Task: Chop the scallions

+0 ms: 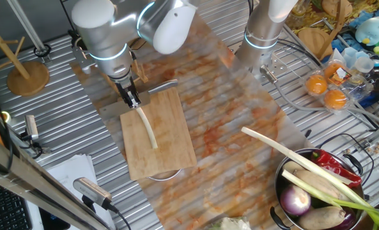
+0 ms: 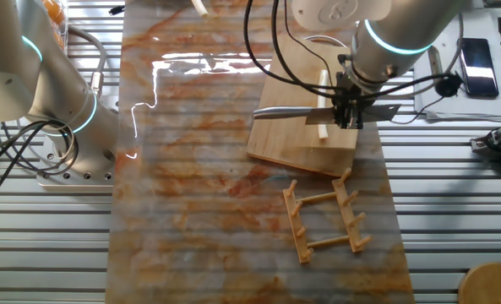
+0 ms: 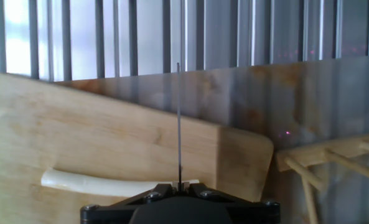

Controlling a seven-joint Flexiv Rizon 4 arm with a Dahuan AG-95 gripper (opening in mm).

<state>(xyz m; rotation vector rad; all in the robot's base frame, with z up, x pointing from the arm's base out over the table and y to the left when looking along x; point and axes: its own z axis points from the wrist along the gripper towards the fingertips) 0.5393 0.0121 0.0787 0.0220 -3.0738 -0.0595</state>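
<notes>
The scallions are one thin cream-white stalk lying on the wooden cutting board. My gripper hangs over the stalk's far end, shut on a knife whose blade lies level above the board, crossing the stalk. In the hand view the blade shows edge-on as a thin vertical line between the shut fingers of the gripper. The stalk lies crosswise just below it on the board. Whether the blade touches the stalk cannot be told.
A wooden rack lies beside the board on the mat. A metal bowl at the front right holds a purple onion, red chilli and a long leafy stalk. A second arm's base stands behind. Oranges sit far right.
</notes>
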